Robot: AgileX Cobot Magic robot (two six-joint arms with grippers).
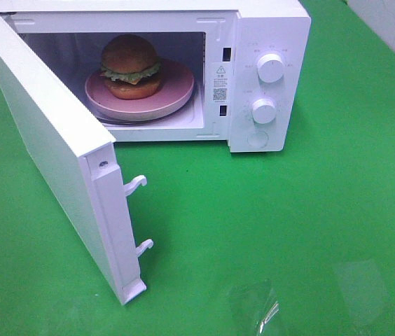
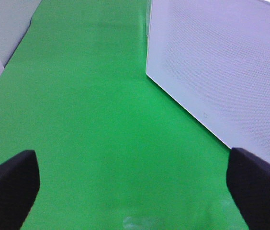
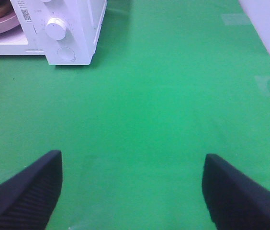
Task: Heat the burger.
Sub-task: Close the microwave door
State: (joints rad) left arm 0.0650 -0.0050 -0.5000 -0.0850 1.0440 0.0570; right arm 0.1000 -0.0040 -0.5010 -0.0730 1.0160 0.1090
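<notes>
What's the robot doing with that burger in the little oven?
It's warming it up. The burger already sits on a pink plate inside the white microwave, whose door hangs wide open. Nothing is being held: the left gripper and right gripper are both open over the green table. The door isn't closed yet.

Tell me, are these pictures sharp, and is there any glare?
High view: fairly sharp on the burger and microwave, with a pale shiny patch on the green table near the bottom edge. Left wrist view: soft, the door hazy, fingers blurred. Right wrist view: faint reflections at the table's far side, fingers out of focus.
</notes>
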